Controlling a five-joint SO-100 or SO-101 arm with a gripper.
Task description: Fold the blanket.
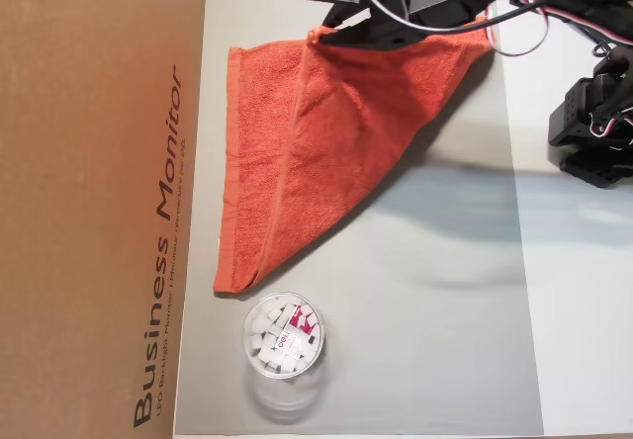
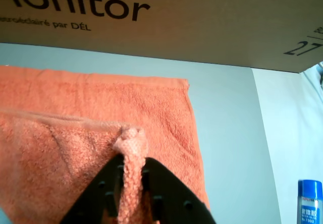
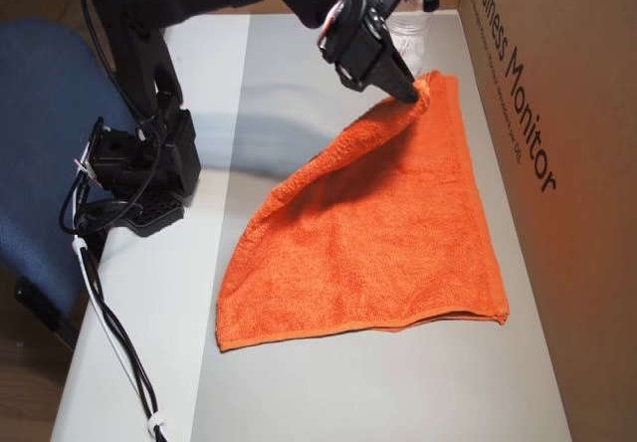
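Gripper [image 2: 132, 183] pinched closed on a bunched corner of the blanket [image 2: 91, 118]; the wrist view shows cloth squeezed between the black fingers [image 2: 166, 193]. In an overhead view the blanket [image 3: 378, 223] lies on the grey mat [image 3: 299, 64], held corner raised at 12 o'clock, beside the cardboard box [image 3: 557, 163]. In the other overhead view a clear tub [image 1: 283, 335] of white pieces sits at 6 o'clock of the blanket [image 1: 316, 152]. Blue-capped glue bottle appears only in the wrist view, at 4 o'clock.

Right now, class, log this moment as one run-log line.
stage: folding in progress | claw: shut on blanket corner | blanket: corner lifted, carried over flat part | nearby: plastic jar, cardboard box
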